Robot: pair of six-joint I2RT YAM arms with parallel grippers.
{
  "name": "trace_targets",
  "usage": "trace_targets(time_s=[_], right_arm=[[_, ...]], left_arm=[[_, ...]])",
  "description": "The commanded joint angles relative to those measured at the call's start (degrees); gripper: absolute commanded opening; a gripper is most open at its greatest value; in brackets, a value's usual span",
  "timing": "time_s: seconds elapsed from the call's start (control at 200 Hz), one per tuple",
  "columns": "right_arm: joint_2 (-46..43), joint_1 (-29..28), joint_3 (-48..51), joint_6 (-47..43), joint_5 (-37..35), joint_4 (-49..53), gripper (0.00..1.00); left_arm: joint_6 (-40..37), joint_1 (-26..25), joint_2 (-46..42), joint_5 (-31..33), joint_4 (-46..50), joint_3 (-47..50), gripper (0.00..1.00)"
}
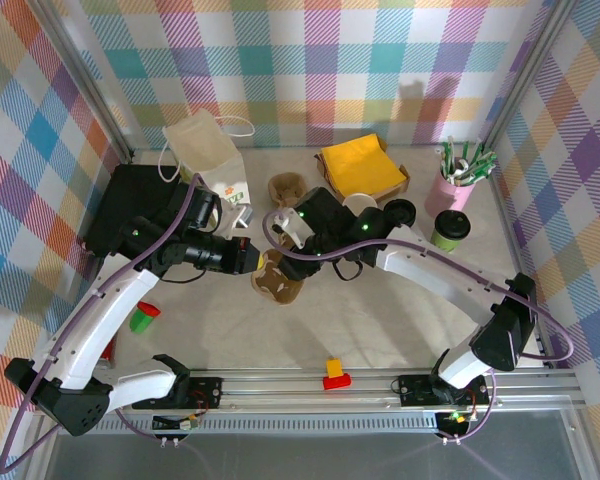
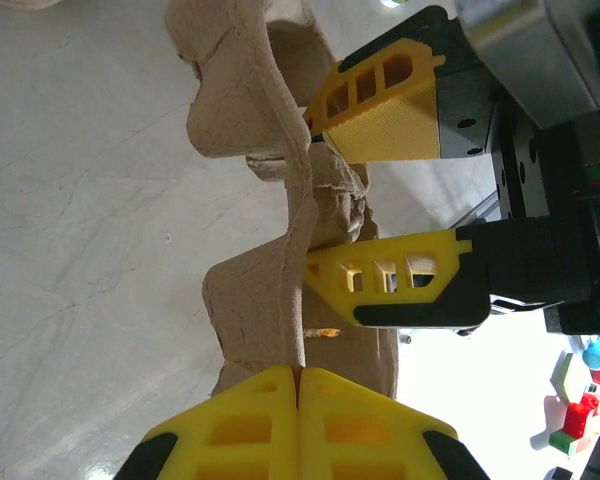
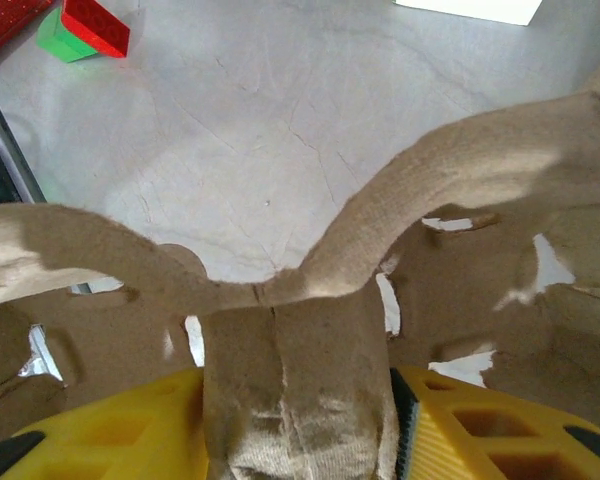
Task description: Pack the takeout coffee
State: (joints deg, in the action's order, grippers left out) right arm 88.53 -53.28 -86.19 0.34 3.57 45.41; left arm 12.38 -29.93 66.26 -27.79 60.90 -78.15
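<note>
White paper bag [image 1: 205, 140], yellow napkins [image 1: 360, 167], pink tumbler [image 1: 450, 192]

The left arm [image 1: 100, 310] rises from its base and bends to the right with the wrist tilted halfway down, so the left hand [image 2: 298, 420] points toward the other hand. It is closed tight on the thin wall of a cardboard tray [image 2: 270, 200]. The right arm [image 1: 430, 270] stretches far to the left. The right hand [image 3: 300, 430] straddles the tray's middle rib, one finger on each side and close against it. Whether they squeeze it cannot be told.
</note>
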Motion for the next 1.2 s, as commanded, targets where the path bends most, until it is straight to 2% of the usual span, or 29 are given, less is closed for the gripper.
trace_targets(time_s=[0.0,0.04,0.11,0.195,0.24,0.33,0.5,0.605,0.8,1.195], right_arm=[[-2.2,-0.2,1.0,-0.9,-2.0,0.5,0.47],[-2.4,-0.2,1.2,-0.7,-2.5,0.6,0.46],[-2.8,-0.2,1.5,-0.5,-2.9,0.8,0.45],[-3.7,-0.2,2.3,-0.3,-3.5,0.8,0.44],[-4.2,-0.2,2.9,-0.2,-3.7,0.8,0.44],[-5.2,-0.2,4.1,0.2,-4.3,0.9,0.43],[-7.4,-0.2,6.7,1.3,-4.9,1.3,0.43],[-8.4,-0.2,8.0,2.1,-4.7,1.3,0.43],[-10.2,-0.2,9.9,3.2,-4.8,2.0,0.43],[-13.4,-0.2,13.8,4.6,-5.1,2.1,0.43]], left_arm=[[1.2,-0.3,-0.8,0.3,-1.4,-1.7,0.06],[1.3,-0.3,-0.9,0.6,-1.5,-2.1,0.12],[2.1,-0.3,-1.0,2.1,-1.7,-2.8,0.27],[3.2,-0.2,-0.9,5.1,-1.4,-4.3,0.40],[4.0,0.1,-0.7,7.3,-1.0,-5.4,0.44],[5.5,1.2,-0.3,11.4,-0.8,-7.7,0.47],[10.0,5.0,1.2,27.2,0.6,-13.0,0.51],[13.0,9.0,3.3,33.2,0.5,-15.3,0.51],[16.6,15.4,8.5,36.5,-0.3,-20.1,0.47],[13.9,21.2,16.3,40.6,-8.4,-22.3,0.53]])
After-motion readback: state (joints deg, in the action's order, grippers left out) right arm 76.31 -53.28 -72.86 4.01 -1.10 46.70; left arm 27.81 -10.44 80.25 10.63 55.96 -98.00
